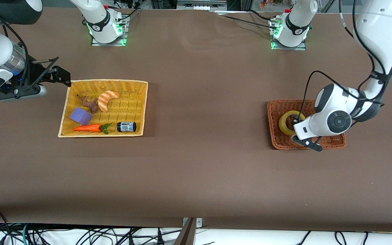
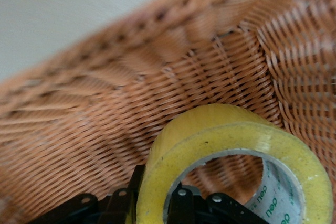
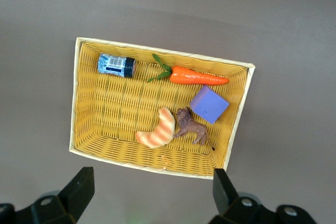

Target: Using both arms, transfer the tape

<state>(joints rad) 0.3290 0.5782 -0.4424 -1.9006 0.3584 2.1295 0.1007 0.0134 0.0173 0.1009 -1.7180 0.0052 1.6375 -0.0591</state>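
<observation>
The tape (image 1: 286, 124) is a yellowish ring lying flat in a brown wicker basket (image 1: 332, 140) toward the left arm's end of the table. My left gripper (image 1: 297, 120) reaches down into this basket and is shut on the roll's wall. In the left wrist view the tape (image 2: 236, 135) fills the lower part, with one of the fingers (image 2: 127, 188) outside the ring and the other inside against the grey core; the left gripper (image 2: 155, 191) straddles the wall. My right gripper (image 1: 61, 75) is open and empty, up over the table beside the yellow basket (image 1: 142, 102).
The yellow basket (image 3: 105, 119) holds a croissant (image 1: 107, 99), a brown toy animal (image 1: 90, 104), a purple block (image 1: 80, 116), a carrot (image 1: 87, 128) and a small dark jar (image 1: 126, 127). Brown table lies between the two baskets.
</observation>
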